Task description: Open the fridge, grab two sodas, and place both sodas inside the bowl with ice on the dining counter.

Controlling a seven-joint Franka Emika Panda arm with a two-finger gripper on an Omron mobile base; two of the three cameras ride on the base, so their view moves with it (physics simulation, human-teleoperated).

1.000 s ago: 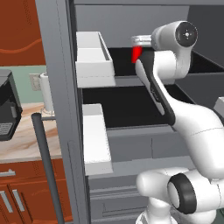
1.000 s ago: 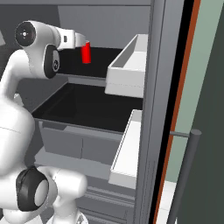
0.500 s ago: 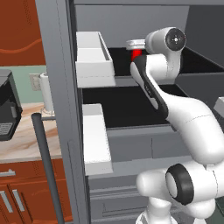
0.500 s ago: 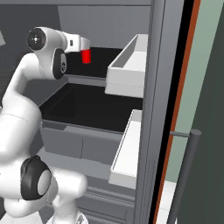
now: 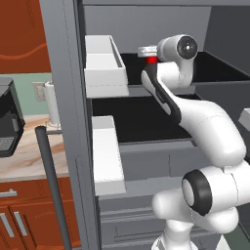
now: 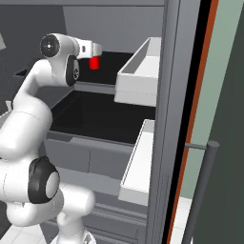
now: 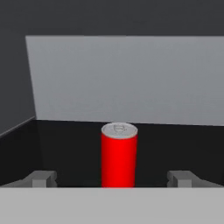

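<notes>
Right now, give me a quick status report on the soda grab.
Gripper open, level with soda can. Can upright on the black fridge shelf, centred between the fingertips, not gripped. Nothing between hand and can.

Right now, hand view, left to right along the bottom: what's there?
Left fingertip → red soda can, upright on the dark fridge shelf → right fingertip. Gripper open, the can centred between the tips.

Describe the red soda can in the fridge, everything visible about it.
The soda can is a small plain red cylinder with a silvery top, no label visible. It stands upright on a dark upper shelf inside the open fridge, before the grey back wall. The gripper has its fingers spread wide, one on each side of the can, neither touching it. In the right base view the can peeks out just beyond the hand.
</notes>
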